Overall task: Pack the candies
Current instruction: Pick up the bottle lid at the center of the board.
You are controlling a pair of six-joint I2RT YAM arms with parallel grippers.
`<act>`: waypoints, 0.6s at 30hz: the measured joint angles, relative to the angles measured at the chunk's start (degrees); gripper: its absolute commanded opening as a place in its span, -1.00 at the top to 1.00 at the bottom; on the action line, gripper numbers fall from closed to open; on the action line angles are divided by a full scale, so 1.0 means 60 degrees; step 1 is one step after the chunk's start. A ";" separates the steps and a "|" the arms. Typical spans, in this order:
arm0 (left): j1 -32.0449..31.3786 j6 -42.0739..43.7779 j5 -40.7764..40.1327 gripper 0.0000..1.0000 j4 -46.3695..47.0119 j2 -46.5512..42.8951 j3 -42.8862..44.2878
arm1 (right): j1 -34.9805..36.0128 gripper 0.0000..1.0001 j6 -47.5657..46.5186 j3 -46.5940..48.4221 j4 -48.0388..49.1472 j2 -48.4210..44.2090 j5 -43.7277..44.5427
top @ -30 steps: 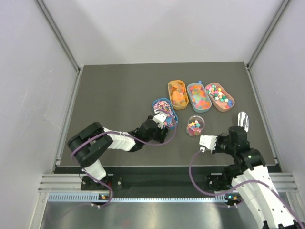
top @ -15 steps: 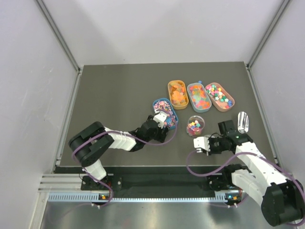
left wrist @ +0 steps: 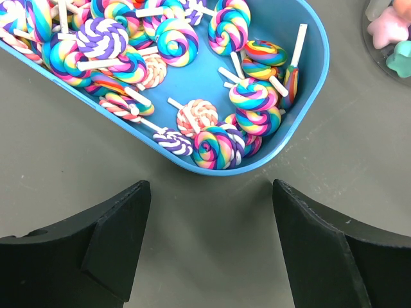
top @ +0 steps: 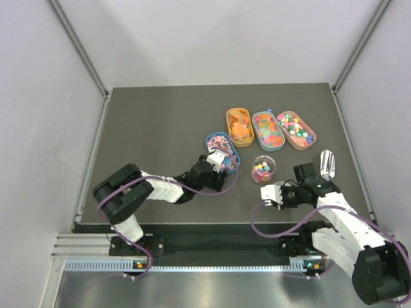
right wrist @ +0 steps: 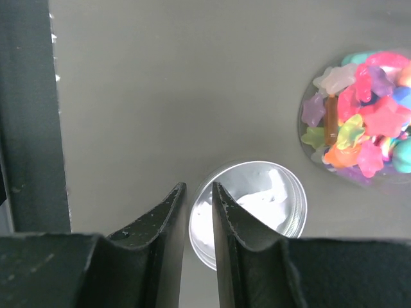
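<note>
**Overhead and wrist views of the dark table [top: 160, 122], read from the arm bases outward.**

Nearest the bases, the right claw [top: 264, 194] lay low over the table close to its near edge, pointing toward the left arm's side. In the right-wrist view its fingers [right wrist: 168, 212] stood narrowly apart, straddling the rim of a silver round lid [right wrist: 257, 199] that lay flat on the table. Whether either finger touched that rim could not be told.

Just beyond the lid stood a clear round jar [top: 273, 163], part-filled with star-shaped candies [right wrist: 359, 128] of mixed colours. A metal scoop [top: 327, 163] lay to the right of the jar, apart from both the jar and the claw.

At about the same depth, the left claw [left wrist: 210, 187] was poised low with its jaws wide apart and nothing between them. Its tips were just short of the rounded near end of a blue oval tray [left wrist: 313, 77]. That tray held swirled lollipop candies [left wrist: 212, 146] on white sticks.

Farthest back, three more oval trays sat side by side in a close row:
- an orange tray [top: 227, 122] held orange gummies [top: 240, 128];
- a teal tray [top: 254, 122] held red and orange gummies [top: 268, 130];
- a pink tray [top: 313, 140] held bright cube pieces [top: 294, 126].
</note>
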 measured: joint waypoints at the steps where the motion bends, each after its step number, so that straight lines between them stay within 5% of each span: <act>1: 0.0000 0.0000 0.0000 -0.63 0.0000 0.0000 0.0000 | 0.0000 0.53 0.0073 -0.0076 0.0124 -0.0011 0.0044; 6: 0.0000 0.0000 0.0004 -0.62 0.0007 0.0000 0.0000 | 0.0000 0.58 0.0168 -0.0266 0.0495 0.0288 0.0412; 8: 0.0000 0.0000 0.0004 -0.63 0.0011 0.0000 0.0000 | 0.0000 0.83 0.0168 -0.0215 0.0656 0.0696 0.0455; 14: 0.0000 0.0000 0.0004 -0.63 0.0011 0.0000 0.0000 | 0.0004 1.00 0.0444 -0.0036 0.1260 0.1300 0.0521; 18: 0.0000 0.0004 0.0004 -0.63 -0.0007 0.0000 0.0004 | 0.0000 1.00 0.0645 0.0026 0.1297 0.1297 0.0776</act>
